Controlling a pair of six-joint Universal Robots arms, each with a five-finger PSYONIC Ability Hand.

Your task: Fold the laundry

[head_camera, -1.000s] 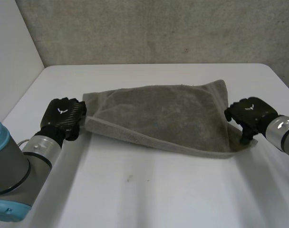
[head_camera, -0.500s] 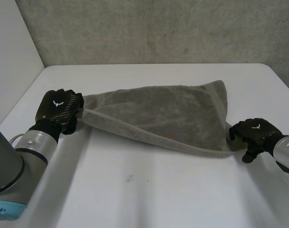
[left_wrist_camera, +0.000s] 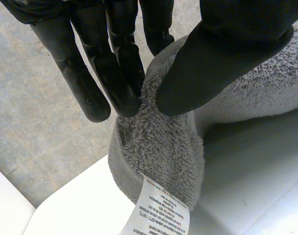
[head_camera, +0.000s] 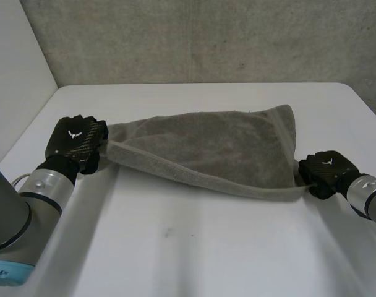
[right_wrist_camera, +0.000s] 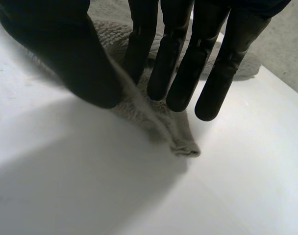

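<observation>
Towel [head_camera: 206, 145] stretched between our left hand [head_camera: 76, 143] and right hand [head_camera: 327, 173], each pinching a corner; we couldn't read its cut-off label [left_wrist_camera: 156, 210].

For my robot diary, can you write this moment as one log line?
left hand: pinches towel corner | right hand: pinches opposite corner

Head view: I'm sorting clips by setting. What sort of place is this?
Probably a robot lab bench: white table, concrete wall behind, grey towel pinched at its ends by left hand and right hand.
</observation>
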